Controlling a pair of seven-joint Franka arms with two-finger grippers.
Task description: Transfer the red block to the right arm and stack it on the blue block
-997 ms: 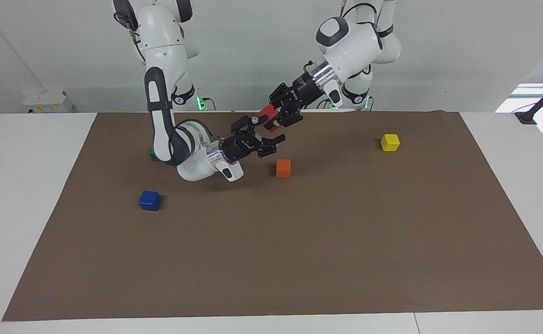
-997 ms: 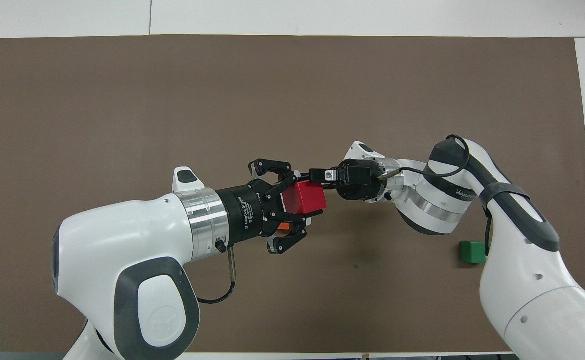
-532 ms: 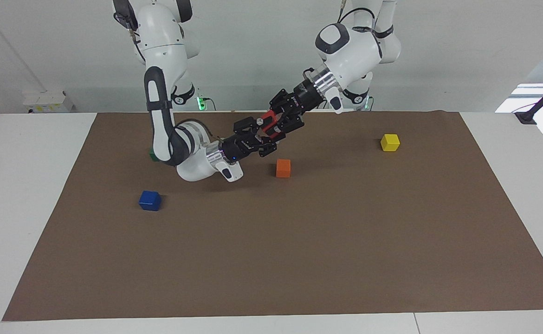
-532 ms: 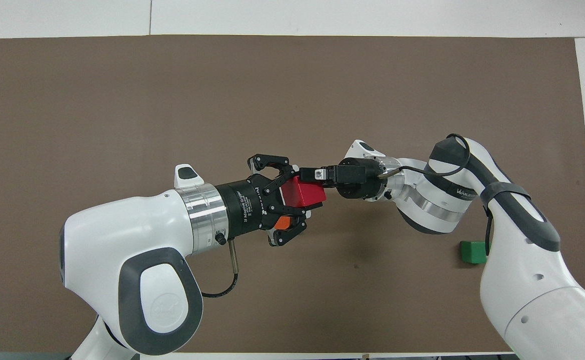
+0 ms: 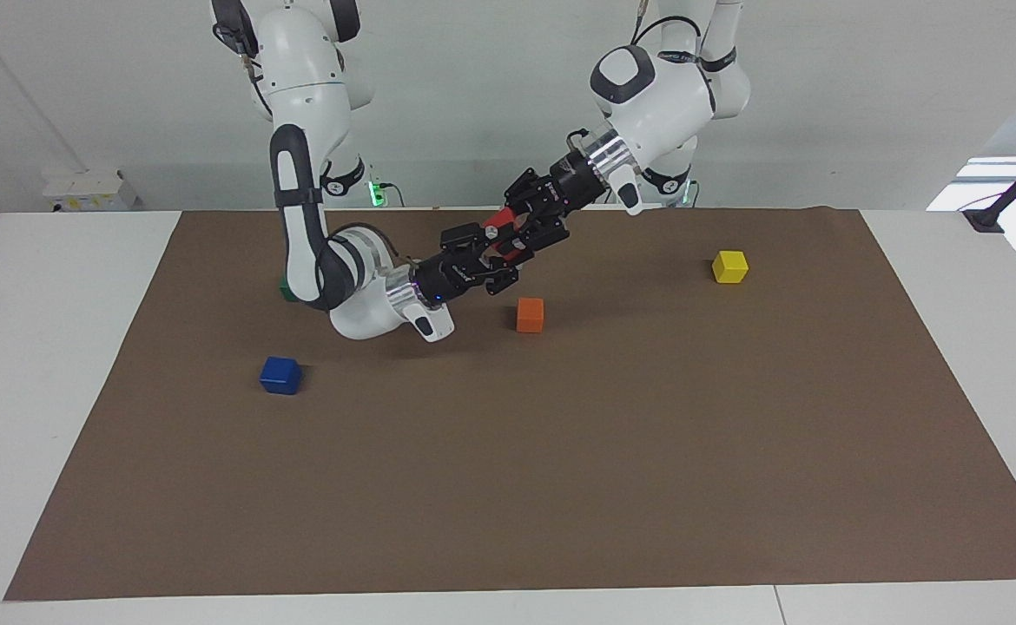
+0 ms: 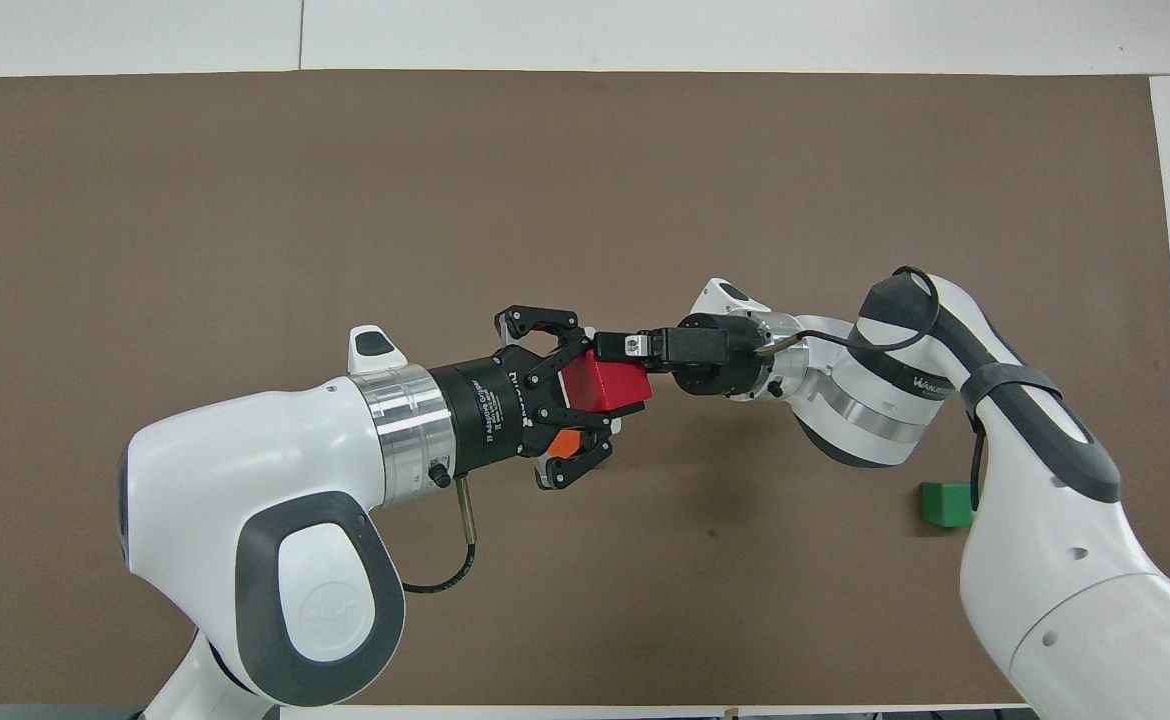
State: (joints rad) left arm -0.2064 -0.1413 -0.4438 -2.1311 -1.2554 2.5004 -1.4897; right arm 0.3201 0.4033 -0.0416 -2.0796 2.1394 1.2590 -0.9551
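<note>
Hanging in the air between the two arms, the red block [image 6: 605, 387] is gripped from both ends: the left end effector [image 6: 585, 392] is closed on it, and the right end effector [image 6: 617, 350] is closed on it too. The block is over the brown mat [image 5: 560, 451] on the bench [image 5: 56, 286], above the orange block [image 5: 530, 314]. It is a cube, so no long axis; it sits tilted, one corner raised. The blue block [image 5: 280, 375] lies on the mat toward the right arm's end, farther from the robots than the orange block.
</note>
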